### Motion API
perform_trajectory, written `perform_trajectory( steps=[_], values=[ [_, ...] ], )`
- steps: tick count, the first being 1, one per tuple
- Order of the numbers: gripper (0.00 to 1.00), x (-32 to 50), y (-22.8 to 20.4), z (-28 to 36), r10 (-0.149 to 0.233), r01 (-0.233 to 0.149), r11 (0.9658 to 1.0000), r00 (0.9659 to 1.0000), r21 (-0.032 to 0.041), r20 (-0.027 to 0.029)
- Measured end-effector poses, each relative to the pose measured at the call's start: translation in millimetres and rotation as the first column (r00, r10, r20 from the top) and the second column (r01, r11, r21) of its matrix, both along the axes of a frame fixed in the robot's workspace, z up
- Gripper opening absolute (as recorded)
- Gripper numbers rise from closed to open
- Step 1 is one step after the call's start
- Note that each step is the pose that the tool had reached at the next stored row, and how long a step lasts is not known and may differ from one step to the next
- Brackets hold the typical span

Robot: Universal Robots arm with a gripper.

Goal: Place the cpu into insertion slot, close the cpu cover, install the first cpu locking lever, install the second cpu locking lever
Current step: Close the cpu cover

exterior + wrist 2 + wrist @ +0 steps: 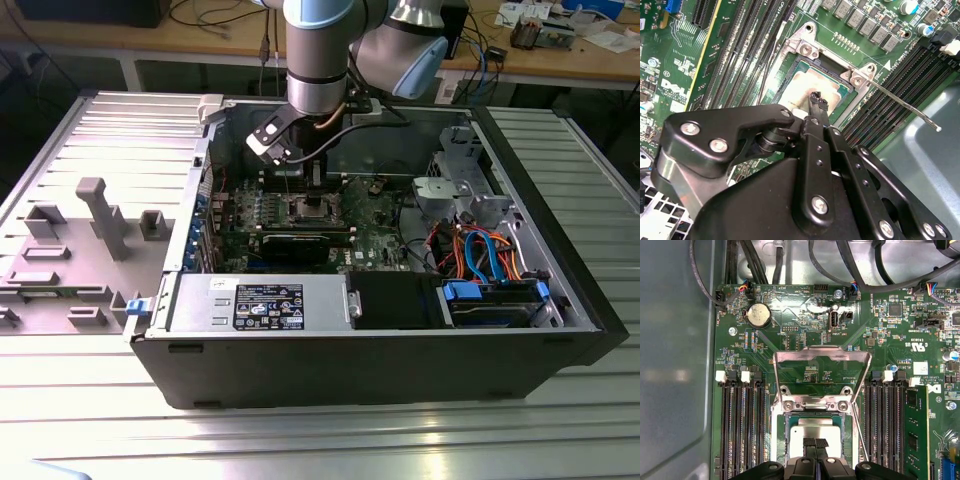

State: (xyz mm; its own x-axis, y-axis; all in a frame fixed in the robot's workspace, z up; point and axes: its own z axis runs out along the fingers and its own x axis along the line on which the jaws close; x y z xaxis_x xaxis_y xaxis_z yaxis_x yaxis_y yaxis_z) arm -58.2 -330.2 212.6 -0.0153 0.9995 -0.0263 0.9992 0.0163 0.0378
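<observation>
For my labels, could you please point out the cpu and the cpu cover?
cpu [802,434]: first wrist view, its silver metal top.
cpu cover [822,355]: first wrist view, the bar opposite its hinge.

Long black memory slots [742,430] flanked the jaws on both sides; a coin battery [759,315] sat well beyond them, near what seemed a small upright port [833,319].

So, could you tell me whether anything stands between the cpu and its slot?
Nothing visible does. The cover stands swung open, away from the slot, and the cpu already lies in the slot, with the claw shut right over it.
</observation>
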Motion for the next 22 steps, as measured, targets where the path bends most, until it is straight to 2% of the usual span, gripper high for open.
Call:
perform_trajectory(
  steps=[7,10,22],
  values=[
    [0.11,0.0,0.0,1.4,0.000,0.000,1.0000,1.0000,-0.0001,-0.0001],
    [0.11,0.0,0.0,9.6,0.000,0.000,1.0000,1.0000,-0.0004,0.0000],
    [0.11,0.0,0.0,26.7,0.000,0.000,1.0000,1.0000,-0.0005,0.0000]
  ],
)
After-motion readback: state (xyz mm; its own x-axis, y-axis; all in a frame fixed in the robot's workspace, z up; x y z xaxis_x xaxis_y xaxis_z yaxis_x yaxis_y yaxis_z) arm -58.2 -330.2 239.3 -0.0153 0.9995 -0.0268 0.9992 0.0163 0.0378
